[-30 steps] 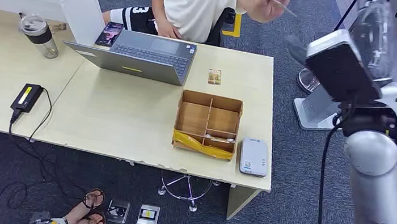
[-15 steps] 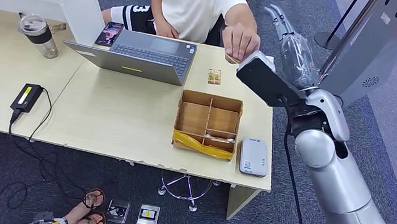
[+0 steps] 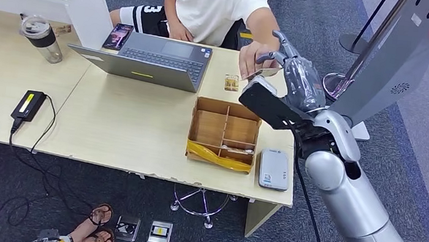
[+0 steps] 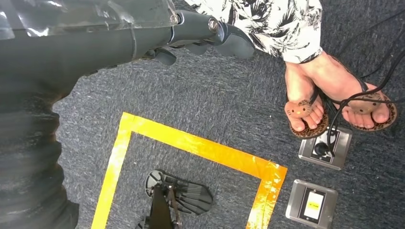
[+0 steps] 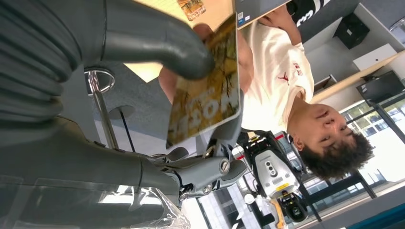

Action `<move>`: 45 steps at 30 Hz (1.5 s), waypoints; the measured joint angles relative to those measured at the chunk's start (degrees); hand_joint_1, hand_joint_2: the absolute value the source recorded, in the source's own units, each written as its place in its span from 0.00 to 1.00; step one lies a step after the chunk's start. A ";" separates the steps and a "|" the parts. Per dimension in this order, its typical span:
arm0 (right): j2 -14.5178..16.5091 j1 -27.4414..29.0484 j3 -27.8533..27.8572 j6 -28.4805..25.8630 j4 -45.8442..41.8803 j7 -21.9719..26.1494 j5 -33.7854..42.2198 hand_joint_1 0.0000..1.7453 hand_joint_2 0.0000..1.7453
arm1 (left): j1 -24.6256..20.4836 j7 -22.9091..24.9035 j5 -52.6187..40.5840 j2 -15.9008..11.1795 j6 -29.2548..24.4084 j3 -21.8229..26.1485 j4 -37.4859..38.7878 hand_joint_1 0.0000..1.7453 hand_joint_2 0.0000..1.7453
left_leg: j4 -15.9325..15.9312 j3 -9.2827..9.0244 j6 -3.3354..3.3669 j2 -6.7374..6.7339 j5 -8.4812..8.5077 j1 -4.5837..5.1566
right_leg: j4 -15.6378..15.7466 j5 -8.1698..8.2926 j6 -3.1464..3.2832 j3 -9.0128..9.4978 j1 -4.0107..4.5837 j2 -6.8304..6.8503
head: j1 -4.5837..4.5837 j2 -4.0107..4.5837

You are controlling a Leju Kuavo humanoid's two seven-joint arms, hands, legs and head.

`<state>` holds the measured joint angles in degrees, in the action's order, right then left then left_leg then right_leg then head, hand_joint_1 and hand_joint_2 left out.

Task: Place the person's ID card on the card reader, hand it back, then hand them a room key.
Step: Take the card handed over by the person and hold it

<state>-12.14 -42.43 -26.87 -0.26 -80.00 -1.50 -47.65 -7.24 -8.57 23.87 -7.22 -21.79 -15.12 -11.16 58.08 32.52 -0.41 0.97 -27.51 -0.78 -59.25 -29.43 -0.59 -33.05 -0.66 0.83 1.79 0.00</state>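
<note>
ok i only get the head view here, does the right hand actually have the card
Observer: Yes. In the right wrist view the card is pinched between the right hand's thumb and its fingers.
Operator: is the person touching it too
Observer: The person's hand sits right behind the card, but I cannot tell whether it touches it.
Operator: and the left hand
Observer: The left hand hangs over the carpet and holds nothing.
</note>
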 joint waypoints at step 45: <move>5.42 18.53 8.09 -28.94 39.75 15.82 34.89 1.00 1.00 | -0.04 5.15 5.00 2.68 -8.91 -0.09 0.19 0.00 1.00 | 0.00 -0.04 -0.03 -0.22 -0.07 -0.02 | 0.02 -0.01 0.01 -0.07 0.02 -0.36 | -0.02 0.00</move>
<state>-6.72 -23.90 -18.78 -29.20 -40.24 14.32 -12.76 -7.28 -3.43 28.88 -4.55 -30.70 -15.21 -10.97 58.08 32.49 -0.44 0.75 -27.58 -0.80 -59.23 -29.43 -0.58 -33.12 -0.64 0.48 1.77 0.00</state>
